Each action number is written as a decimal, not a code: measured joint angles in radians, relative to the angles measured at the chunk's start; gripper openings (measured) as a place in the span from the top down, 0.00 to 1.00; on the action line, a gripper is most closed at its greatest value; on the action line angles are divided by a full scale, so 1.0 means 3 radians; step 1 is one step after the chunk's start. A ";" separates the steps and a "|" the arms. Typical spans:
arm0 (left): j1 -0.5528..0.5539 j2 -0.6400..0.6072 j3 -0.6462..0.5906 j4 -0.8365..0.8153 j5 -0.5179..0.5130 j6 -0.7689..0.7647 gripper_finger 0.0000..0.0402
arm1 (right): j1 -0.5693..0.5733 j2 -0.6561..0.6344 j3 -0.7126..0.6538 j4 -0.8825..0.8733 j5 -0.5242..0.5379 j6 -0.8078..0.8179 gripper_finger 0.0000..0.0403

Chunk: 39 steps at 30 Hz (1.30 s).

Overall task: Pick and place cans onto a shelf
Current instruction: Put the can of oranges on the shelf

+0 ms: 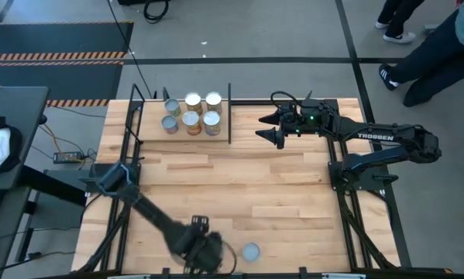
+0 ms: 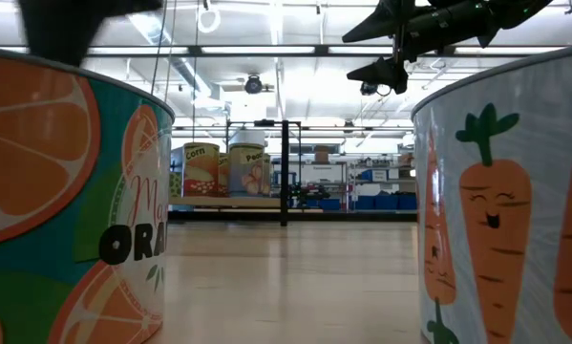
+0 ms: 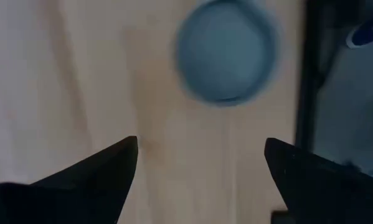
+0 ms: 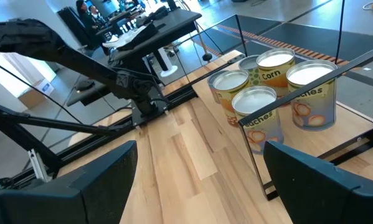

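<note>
Silver-topped cans (image 1: 191, 113): six shelved (one loose (image 1: 251, 251))

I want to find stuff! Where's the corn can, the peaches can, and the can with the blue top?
corn can (image 4: 275, 70): right wrist view, on its label.
peaches can (image 4: 263, 118): right wrist view, on its side label.
blue-topped can (image 3: 225, 50): left wrist view, middle of its round top.

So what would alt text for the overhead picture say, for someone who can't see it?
Six cans stand grouped on a small shelf at the far side of a wooden table. The left pincer hangs open near the front edge beside a lone can; the right pincer waits open right of the shelf.
</note>
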 joint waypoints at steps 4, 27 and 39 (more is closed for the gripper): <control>-0.0264 0.0076 -0.0013 0.0164 -0.0378 0.0036 0.12 | 0.0000 0.0000 0.0000 -0.0001 0.0000 0.0000 0.11; -0.0093 0.0450 -0.0288 0.1290 -0.1035 -0.0011 0.12 | 0.0000 0.0000 -0.0001 0.0001 0.0001 -0.0001 0.11; 0.0097 0.0353 -0.0242 0.0921 -0.0414 0.0026 0.31 | 0.0000 -0.0001 -0.0001 0.0054 0.0000 -0.0001 0.11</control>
